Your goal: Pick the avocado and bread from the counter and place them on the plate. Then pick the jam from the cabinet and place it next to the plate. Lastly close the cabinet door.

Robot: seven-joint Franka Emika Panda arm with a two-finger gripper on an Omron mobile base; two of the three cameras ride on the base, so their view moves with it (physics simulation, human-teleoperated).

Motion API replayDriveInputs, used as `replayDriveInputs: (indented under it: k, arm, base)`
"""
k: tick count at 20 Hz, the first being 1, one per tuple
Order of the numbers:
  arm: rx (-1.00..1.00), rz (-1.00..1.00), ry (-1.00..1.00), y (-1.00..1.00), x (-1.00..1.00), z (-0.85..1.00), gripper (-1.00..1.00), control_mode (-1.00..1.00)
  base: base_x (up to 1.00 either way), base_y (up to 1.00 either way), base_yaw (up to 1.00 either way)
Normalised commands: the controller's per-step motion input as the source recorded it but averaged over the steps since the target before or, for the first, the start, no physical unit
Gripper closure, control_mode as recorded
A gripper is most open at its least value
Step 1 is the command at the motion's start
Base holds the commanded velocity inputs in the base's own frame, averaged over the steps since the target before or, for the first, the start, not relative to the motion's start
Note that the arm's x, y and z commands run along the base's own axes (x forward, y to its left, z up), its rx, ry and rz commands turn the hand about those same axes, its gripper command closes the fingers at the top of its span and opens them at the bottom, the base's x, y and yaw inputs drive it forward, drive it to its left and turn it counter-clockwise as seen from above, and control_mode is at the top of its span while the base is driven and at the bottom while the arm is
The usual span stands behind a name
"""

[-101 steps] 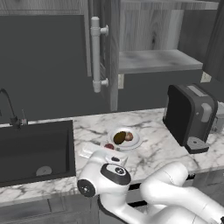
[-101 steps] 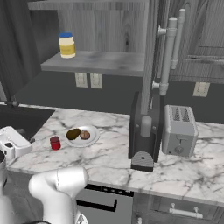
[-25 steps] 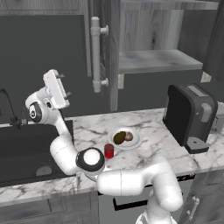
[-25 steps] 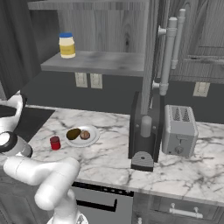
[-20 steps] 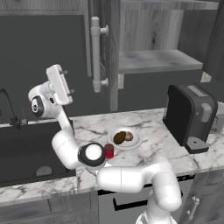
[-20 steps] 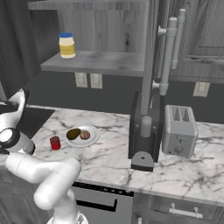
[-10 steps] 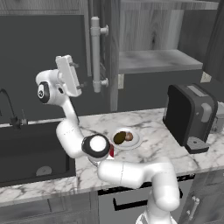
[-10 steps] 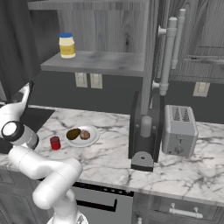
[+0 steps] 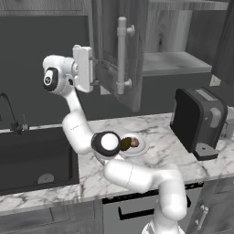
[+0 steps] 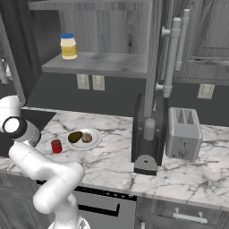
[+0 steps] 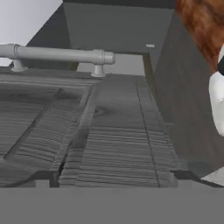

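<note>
Door [image 9: 119, 55] of the cabinet [image 9: 173, 50] stands open with the gripper [image 9: 94, 72], jaws apart and empty, raised just left of its panel, while avocado [image 10: 75, 137] and bread [image 10: 87, 137] lie on the plate [image 10: 92, 144] and jam [image 10: 56, 146] stands left of it.

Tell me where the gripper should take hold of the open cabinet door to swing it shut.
Probably by pushing the cabinet door on its flat panel, beside the vertical white bar handle. The open gripper is already at that face, and the hand view looks straight along the panel; clamping the round bar seems less needed.
</note>
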Motion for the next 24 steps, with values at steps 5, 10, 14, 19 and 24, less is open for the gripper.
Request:
replayDriveInputs:
  k: [5,10,14,19,24]
  arm:
    - [0.23,0.17,-0.03,-0.91,-0.36,0.23,-1.0,-1.0]
    - [0.21,0.21,-0.02,-0.98,-0.15,0.03,-1.0,-1.0]
    - [0.19,0.25,-0.06,-1.0,0.16,-0.06,-1.0,-1.0]
    - [0.18,0.34,-0.02,-1.0,0.6,-0.18,-1.0,-1.0]
    - [0.14,0.4,0.0,-1.0,0.88,-0.4,-1.0,-1.0]
  base:
    - [0.0,0.0,0.0]
    - [0.0,0.0,0.0]
    - [0.0,0.0,0.0]
    - [0.0,0.0,0.0]
    - [0.0,0.0,0.0]
